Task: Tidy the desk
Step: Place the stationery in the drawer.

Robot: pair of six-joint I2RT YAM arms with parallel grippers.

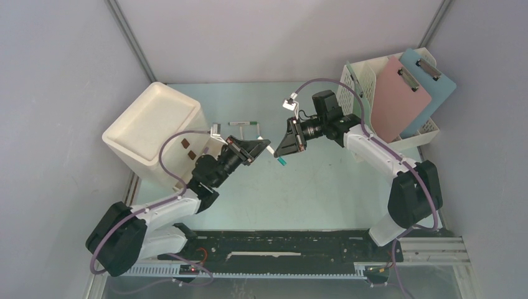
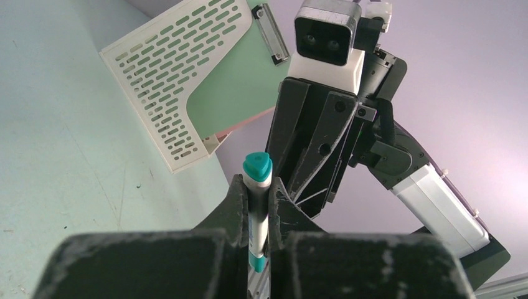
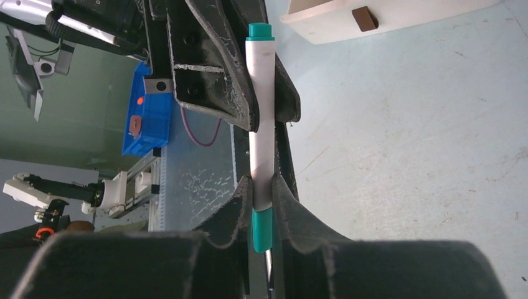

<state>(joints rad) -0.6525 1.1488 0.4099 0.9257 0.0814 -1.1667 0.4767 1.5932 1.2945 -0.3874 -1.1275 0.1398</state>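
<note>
Pinched at once by left tool (image 2: 257, 190) and right tool (image 3: 262, 187): teal-capped pen (image 3: 261, 112), over open middle of counter (image 1: 324, 187); bin (image 1: 149, 124) at left edge, file rack (image 1: 364, 78) far right.

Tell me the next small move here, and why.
Probably the right gripper should open. It and the left gripper are both shut on the same pen in mid-air, so neither arm can pull away cleanly. The white bin sits on the left arm's side, which suggests the left carries the pen there, though that is a guess.
</note>
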